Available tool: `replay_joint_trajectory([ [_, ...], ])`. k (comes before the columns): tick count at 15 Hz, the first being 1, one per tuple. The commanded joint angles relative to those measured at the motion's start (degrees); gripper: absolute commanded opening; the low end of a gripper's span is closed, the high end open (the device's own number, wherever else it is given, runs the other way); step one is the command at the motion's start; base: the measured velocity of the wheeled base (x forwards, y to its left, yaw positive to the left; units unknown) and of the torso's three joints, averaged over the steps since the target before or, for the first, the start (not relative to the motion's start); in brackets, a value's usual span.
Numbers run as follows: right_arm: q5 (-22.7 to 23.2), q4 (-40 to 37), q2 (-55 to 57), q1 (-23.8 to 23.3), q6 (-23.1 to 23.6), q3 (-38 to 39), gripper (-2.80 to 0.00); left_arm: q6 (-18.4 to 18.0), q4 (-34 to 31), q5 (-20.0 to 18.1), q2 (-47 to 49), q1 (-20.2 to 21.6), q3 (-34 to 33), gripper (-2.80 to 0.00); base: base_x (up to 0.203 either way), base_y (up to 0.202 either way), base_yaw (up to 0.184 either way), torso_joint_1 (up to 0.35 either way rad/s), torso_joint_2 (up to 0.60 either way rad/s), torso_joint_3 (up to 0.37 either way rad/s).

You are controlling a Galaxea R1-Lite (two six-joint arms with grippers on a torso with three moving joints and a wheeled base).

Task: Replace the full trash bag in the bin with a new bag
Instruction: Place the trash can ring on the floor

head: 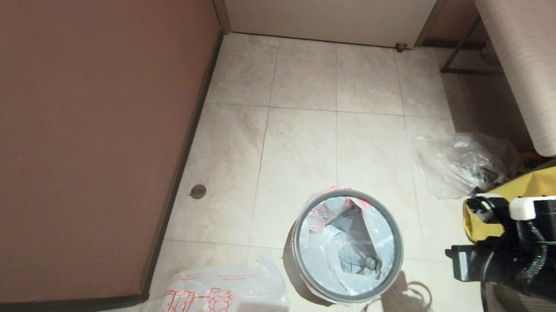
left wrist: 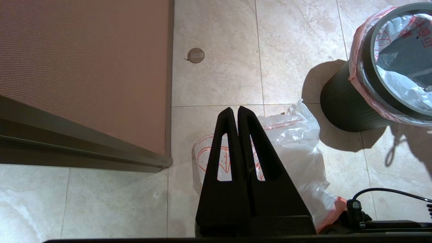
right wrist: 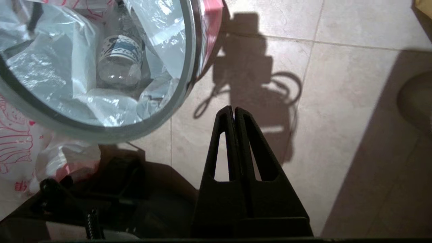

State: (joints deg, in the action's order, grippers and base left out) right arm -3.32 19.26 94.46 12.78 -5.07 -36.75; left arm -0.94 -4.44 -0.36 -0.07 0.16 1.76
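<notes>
The black bin [head: 298, 276] stands on the tiled floor with its grey hoop [head: 398, 255] on the rim. The full trash bag [head: 320, 248] lines it, its orange-red edge folded over the rim, and a clear bottle [right wrist: 119, 64] lies inside. The new bag [head: 222, 300], printed with red drawings, lies crumpled on the floor left of the bin. My left gripper [left wrist: 235, 109] hangs shut and empty above the new bag [left wrist: 297, 145]. My right gripper [right wrist: 233, 109] is shut and empty over bare floor to the right of the bin [right wrist: 162, 116].
A brown wall panel [head: 77, 125] runs along the left. A clear crinkled plastic bag [head: 461, 163] and a yellow tote bag [head: 553, 190] lie at the right by a table [head: 528, 71]. A round door stop [head: 198, 191] sits on the floor.
</notes>
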Motion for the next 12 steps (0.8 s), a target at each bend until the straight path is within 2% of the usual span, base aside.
replay_joint_trajectory([
  [1, -0.40, 3.52, 11.52, 1.00, -0.03, -1.60, -2.80, -0.02, -0.05, 0.01, 0.07, 0.02, 0.00, -2.80, 0.000, 0.000, 0.000, 0.000, 0.00, 0.000],
  [2, -1.12, 5.36, 14.15, 2.11, 0.11, -2.98, -2.80, -0.02, -0.03, 0.00, 0.07, 0.02, 0.00, -2.80, 0.000, 0.000, 0.000, 0.000, 0.00, 0.000],
  [3, -2.15, 6.78, 15.87, 3.46, 0.66, -4.91, -0.49, -0.02, -0.03, 0.01, 0.07, 0.02, 0.00, -2.80, 0.000, 0.000, 0.000, 0.000, 0.00, 0.000],
  [4, -3.07, 7.28, 17.25, 4.25, 1.08, -6.51, 0.00, -0.02, -0.03, 0.01, 0.07, 0.02, 0.00, -2.80, 0.000, 0.000, 0.000, 0.000, 0.00, 0.000],
  [10, -5.91, 7.46, 22.64, 5.61, 1.29, -11.14, 0.00, -0.02, -0.03, 0.01, 0.07, 0.02, 0.00, -2.80, 0.000, 0.000, 0.000, 0.000, 0.00, 0.000],
  [11, -6.08, 7.46, 23.13, 5.68, 1.29, -11.24, -2.80, -0.02, 0.02, 0.01, 0.07, 0.02, 0.00, -2.80, 0.000, 0.000, 0.000, 0.000, 0.00, 0.000],
  [12, -6.08, 7.46, 23.57, 5.68, 1.29, -11.24, -2.80, -0.02, -0.05, -0.08, 0.07, 0.02, 0.00, -2.80, 0.000, 0.000, 0.000, 0.000, 0.00, 0.000],
])
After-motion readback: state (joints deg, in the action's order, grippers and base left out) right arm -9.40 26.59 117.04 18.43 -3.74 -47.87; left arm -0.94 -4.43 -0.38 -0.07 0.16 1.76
